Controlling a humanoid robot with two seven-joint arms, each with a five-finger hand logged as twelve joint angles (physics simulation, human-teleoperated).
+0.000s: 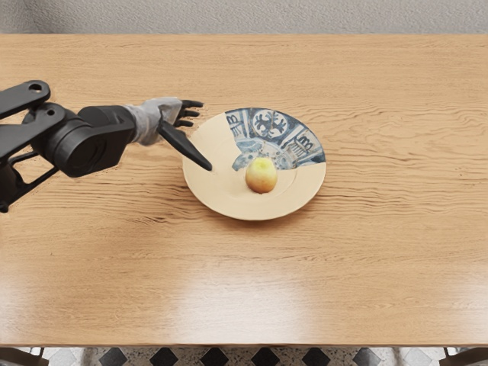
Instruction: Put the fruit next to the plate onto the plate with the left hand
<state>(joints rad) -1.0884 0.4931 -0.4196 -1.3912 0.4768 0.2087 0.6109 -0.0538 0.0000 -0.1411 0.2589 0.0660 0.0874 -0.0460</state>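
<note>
Since the left arm (80,141) runs off the picture's left edge, only its chunky dark forearm and some linkage show, and that bulk covers whatever bit of counter sits under it. The left hand (174,120) is small and dark from this angle, so the palm is pretty hard to read. What I can make out: the fingers (189,107) are spread apart and loose, pointing toward the plate (221,194), with nothing in them. One long dark digit (187,148) sticks out lower down and crosses the plate's left rim in the picture. Whether it actually touches the rim or just hangs above it, can't tell. The fruit (261,174), yellowish with a reddish blush, sits on the plate, roughly in the middle, apart from the hand. It covers a bit of the blue pattern near the plate's middle. The plate rests on the wooden counter (244,282), and a thin strip of checkered floor (229,357) shows below the counter's near edge.
</note>
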